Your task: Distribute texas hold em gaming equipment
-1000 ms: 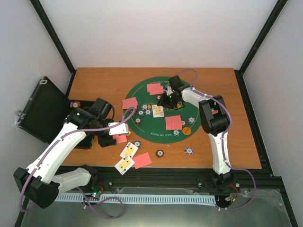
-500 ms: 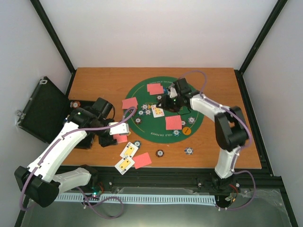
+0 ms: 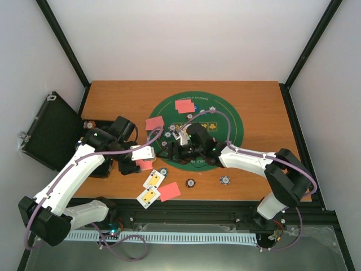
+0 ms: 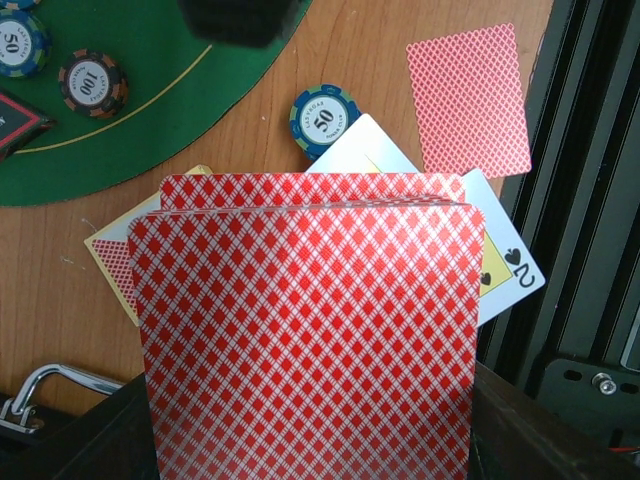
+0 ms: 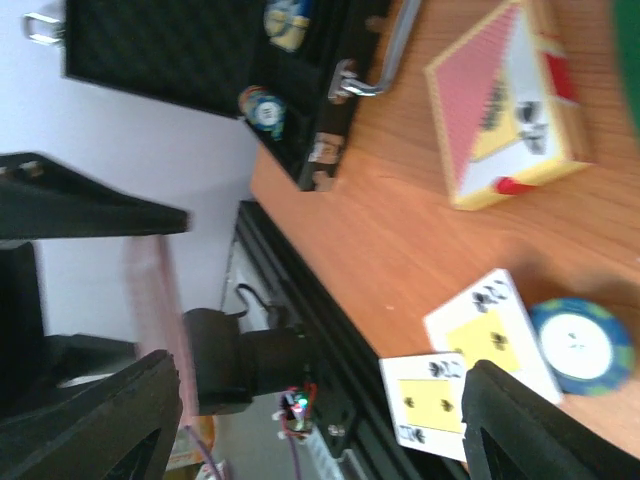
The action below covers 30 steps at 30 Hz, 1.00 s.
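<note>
Our left gripper (image 3: pixel 137 160) pinches cards (image 4: pixel 305 330) near the table (image 4: pixel 380 40) edge; our right gripper (image 5: pixel 320 365) gapes empty. Only the left wrist view reads 50 on the chip (image 4: pixel 323 117).

The wooden table (image 3: pixel 254 101) carries a round green mat (image 3: pixel 228 121), near-left cards (image 3: pixel 153 180) and seemingly two chips (image 3: pixel 224 180) nearer its front edge

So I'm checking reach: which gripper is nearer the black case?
Left. The left gripper, holding cards, is just right of the case; the right gripper is farther right, over the green mat.
</note>
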Each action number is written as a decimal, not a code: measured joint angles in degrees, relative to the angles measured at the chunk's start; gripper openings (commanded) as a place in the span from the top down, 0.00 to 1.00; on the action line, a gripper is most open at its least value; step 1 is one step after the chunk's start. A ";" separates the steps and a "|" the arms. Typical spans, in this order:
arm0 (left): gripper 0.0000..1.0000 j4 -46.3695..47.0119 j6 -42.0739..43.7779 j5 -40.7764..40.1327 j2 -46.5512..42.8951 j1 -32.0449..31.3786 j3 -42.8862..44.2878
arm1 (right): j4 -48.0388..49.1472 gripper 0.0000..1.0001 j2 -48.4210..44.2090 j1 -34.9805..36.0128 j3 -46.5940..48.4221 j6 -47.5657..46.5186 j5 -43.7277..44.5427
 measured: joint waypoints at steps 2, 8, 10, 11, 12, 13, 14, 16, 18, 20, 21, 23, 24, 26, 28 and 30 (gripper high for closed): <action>0.83 0.00 -0.02 0.09 0.26 0.00 0.02 | 3.23 0.22 0.00 1.49 0.02 1.62 -0.02; 0.83 -0.02 -0.02 0.31 0.61 0.00 0.17 | 9.88 0.22 0.02 4.74 0.04 5.03 -0.09; 0.83 -0.04 -0.02 0.50 0.72 0.00 0.44 | 11.37 0.22 0.13 5.38 0.04 5.75 -0.13; 0.83 -0.09 -0.02 0.59 0.83 0.00 0.63 | 12.26 0.22 0.35 5.73 0.04 6.12 -0.15; 0.83 -0.09 -0.02 0.74 0.98 0.00 0.83 | 12.87 0.22 0.59 6.05 0.04 6.47 -0.20; 0.83 -0.09 -0.02 0.76 1.07 0.00 0.98 | 13.46 0.22 0.92 6.38 0.04 6.84 -0.24; 0.83 -0.09 -0.02 0.85 1.11 0.00 1.05 | 13.97 0.22 1.27 6.69 0.07 7.13 -0.26; 0.83 -0.11 -0.02 0.96 1.18 0.00 1.09 | 14.93 0.22 2.32 7.32 0.26 7.63 -0.31; 0.83 -0.17 -0.02 1.03 1.18 0.00 1.14 | 15.52 0.23 3.72 7.93 0.90 8.15 -0.37; 0.83 -0.33 -0.02 1.16 1.18 0.00 1.36 | 16.00 0.23 5.20 8.52 1.75 8.55 -0.46; 0.83 -0.42 -0.02 1.18 1.18 0.00 1.53 | 16.17 0.23 5.70 8.72 2.08 8.68 -0.50; 0.83 -0.57 -0.02 1.20 1.18 0.00 1.92 | 16.59 0.24 6.86 9.25 3.08 9.07 -0.63; 0.83 -0.59 -0.02 1.22 1.18 0.00 2.05 | 16.81 0.25 7.37 9.44 3.56 9.22 -0.74; 0.83 -0.66 -0.02 1.36 1.18 0.00 2.16 | 17.84 0.25 8.72 9.73 4.52 9.73 -1.09; 0.83 -0.87 -0.02 1.55 1.18 0.00 2.19 | 18.36 0.26 9.75 9.79 5.07 10.10 -1.38; 0.83 -1.20 -0.02 1.84 1.18 0.00 2.34 | 18.60 0.27 10.62 9.79 5.49 10.38 -1.60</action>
